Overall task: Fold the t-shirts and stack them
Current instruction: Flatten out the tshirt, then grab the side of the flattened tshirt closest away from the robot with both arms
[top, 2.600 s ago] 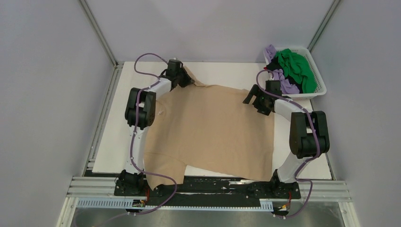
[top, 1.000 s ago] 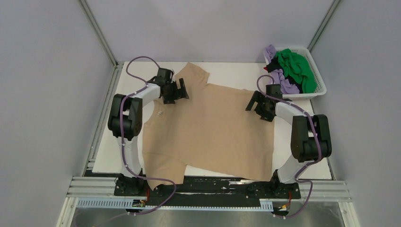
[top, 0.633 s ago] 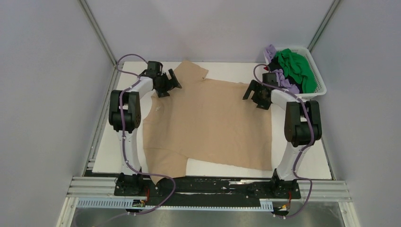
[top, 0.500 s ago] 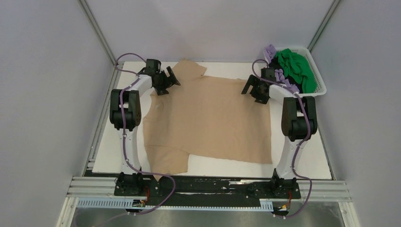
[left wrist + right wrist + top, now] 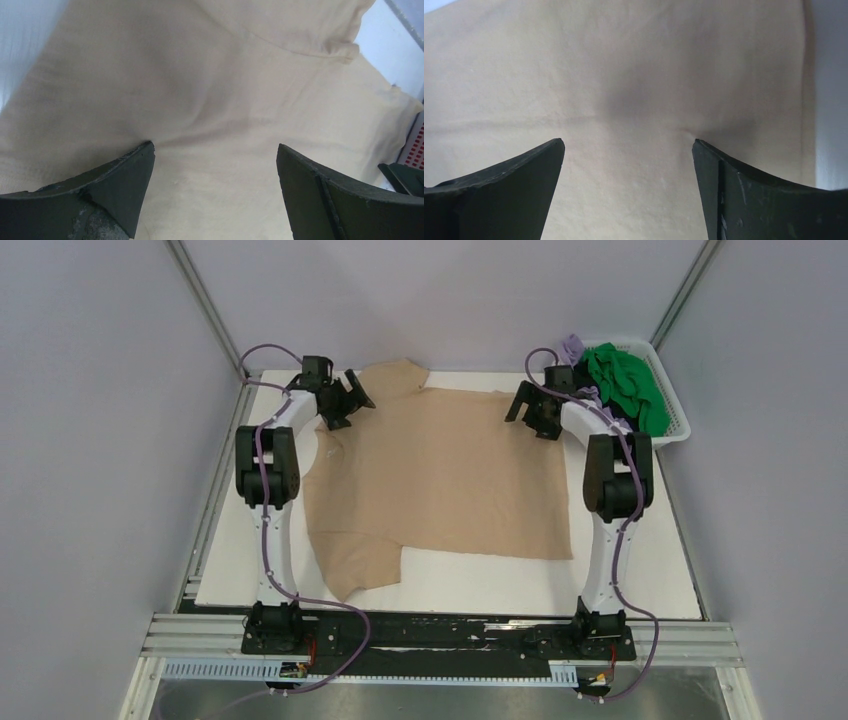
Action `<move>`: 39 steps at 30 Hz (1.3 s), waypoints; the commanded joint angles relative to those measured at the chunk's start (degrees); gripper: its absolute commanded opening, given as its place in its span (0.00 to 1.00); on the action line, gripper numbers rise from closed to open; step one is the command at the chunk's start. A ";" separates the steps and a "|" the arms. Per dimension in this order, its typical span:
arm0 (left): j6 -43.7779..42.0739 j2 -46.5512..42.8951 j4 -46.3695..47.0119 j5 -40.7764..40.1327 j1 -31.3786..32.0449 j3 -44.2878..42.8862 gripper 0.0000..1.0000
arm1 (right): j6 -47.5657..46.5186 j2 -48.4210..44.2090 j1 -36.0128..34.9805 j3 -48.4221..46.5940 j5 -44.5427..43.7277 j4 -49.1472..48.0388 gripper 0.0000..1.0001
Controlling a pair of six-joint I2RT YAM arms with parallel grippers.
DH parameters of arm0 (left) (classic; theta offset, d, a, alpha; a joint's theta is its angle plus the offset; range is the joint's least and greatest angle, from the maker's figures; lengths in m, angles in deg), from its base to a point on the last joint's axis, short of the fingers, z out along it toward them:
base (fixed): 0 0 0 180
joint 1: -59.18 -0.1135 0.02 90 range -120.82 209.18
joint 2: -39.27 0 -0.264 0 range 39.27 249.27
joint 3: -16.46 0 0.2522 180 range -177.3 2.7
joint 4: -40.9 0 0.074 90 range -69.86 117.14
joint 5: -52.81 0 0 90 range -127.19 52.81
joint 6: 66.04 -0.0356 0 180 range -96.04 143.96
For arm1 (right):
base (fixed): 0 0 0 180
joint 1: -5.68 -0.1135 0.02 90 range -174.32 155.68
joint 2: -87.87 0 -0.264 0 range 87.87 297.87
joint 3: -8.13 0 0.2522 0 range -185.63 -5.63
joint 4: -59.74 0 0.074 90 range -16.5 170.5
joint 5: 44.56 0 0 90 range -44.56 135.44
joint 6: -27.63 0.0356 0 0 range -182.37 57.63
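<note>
Farther back now, our wide-open, empty left gripper (image 5: 347, 402) and right gripper (image 5: 529, 409) press the soft tan short-sleeved t-shirt (image 5: 440, 480), dragging it flat for folding.

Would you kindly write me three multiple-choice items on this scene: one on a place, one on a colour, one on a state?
1. Where on the table is the white basket? A) far right corner B) near left corner C) centre
2. What colour is the t-shirt spread flat? A) black B) tan C) lilac
3. How are the left gripper and right gripper? A) both open B) both shut C) only the left open
Answers: 1 A, it sits at the far right edge; 2 B, tan cloth covers the middle; 3 A, each wrist view shows fingers wide apart.
</note>
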 commanded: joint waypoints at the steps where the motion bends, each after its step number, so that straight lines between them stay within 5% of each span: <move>1: -3.67 -10.05 -0.82 -2.35 -0.46 5.92 1.00 | -0.91 -10.89 -0.22 4.02 -1.92 1.44 1.00; 12: -3.62 -46.97 -8.81 -19.51 10.90 40.03 1.00 | 5.51 -48.16 -1.16 38.56 -3.82 -4.30 1.00; 17: -0.33 -59.06 -19.19 -28.36 18.90 53.43 1.00 | 8.49 -57.92 -0.81 47.94 -5.92 -4.41 1.00; 26: 17.00 -71.98 -39.80 -28.35 38.92 64.38 0.95 | 9.04 -61.34 -0.58 53.13 -4.44 -4.17 1.00; 31: 26.53 -72.84 -39.84 -25.14 47.05 69.66 0.80 | 8.26 -59.23 -0.64 53.04 -3.97 -4.10 1.00; 39: 32.33 -73.79 -28.43 -29.12 47.32 75.78 0.64 | 7.30 -56.44 -0.60 52.82 -4.15 -4.01 1.00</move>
